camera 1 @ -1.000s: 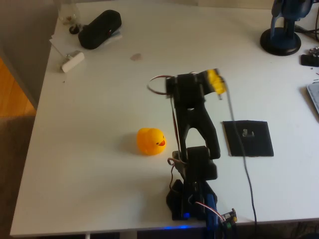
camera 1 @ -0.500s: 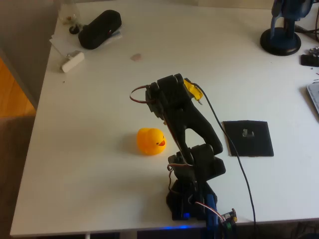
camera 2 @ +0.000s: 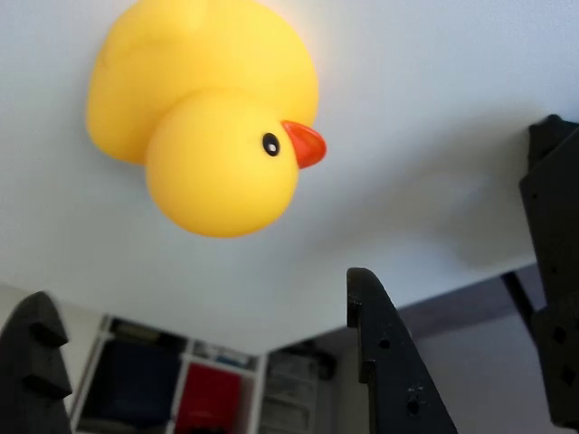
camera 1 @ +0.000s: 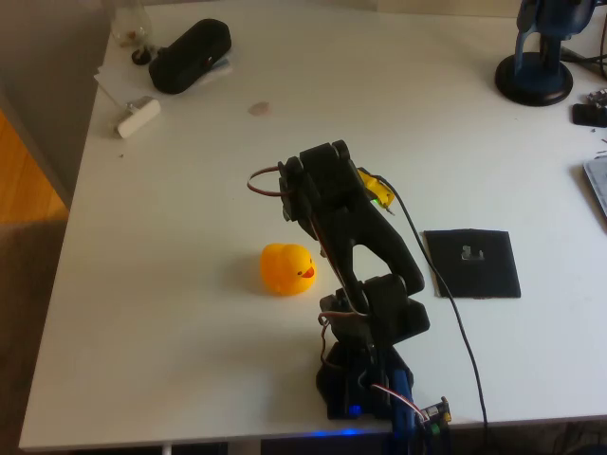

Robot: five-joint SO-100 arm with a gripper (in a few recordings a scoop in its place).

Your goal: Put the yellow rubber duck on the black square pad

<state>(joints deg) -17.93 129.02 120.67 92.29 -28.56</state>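
Claw (camera 2: 194,353) slightly lower, duck (camera 1: 286,268) unmoved

- The yellow rubber duck (camera 1: 286,268) (camera 2: 206,117) sits upright on the white table, orange beak pointing toward 3 o'clock in the overhead view.
- The black square pad (camera 1: 471,263) lies flat at the duck's 3 o'clock, well apart, bearing a small grey mark.

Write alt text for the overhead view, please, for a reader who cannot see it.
A small yellow rubber duck sits on a white table, left of a black robot arm and untouched. A thin black square pad lies bare on the arm's right; a black oblong case rests at the far left.
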